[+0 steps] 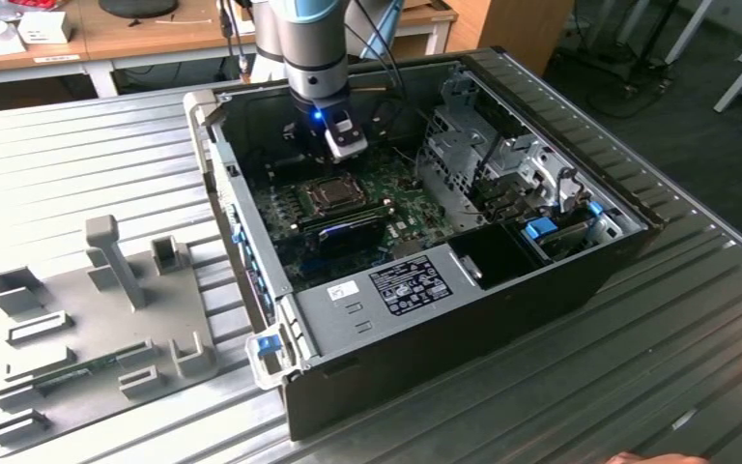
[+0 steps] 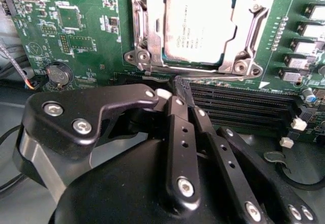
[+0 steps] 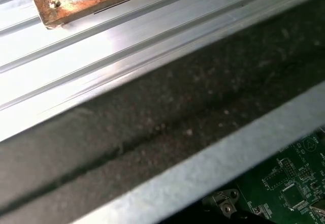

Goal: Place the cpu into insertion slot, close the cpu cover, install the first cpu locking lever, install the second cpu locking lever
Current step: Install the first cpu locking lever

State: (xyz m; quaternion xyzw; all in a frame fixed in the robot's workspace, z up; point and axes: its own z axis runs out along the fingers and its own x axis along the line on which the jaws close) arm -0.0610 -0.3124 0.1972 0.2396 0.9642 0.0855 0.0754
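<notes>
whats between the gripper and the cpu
In the second wrist view, the silver rim of the cpu cover and a narrow strip of green board lie between the gripper and the cpu.

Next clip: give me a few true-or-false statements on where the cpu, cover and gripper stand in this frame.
1. The cpu sits in the slot. True.
2. The cover stands upright. False: it lies flat around the cpu.
3. The gripper is outside the case. False: it is inside the case, close to the slot.
4. A grey tray lies on the table, at the exterior view's left of the case. True.
</notes>
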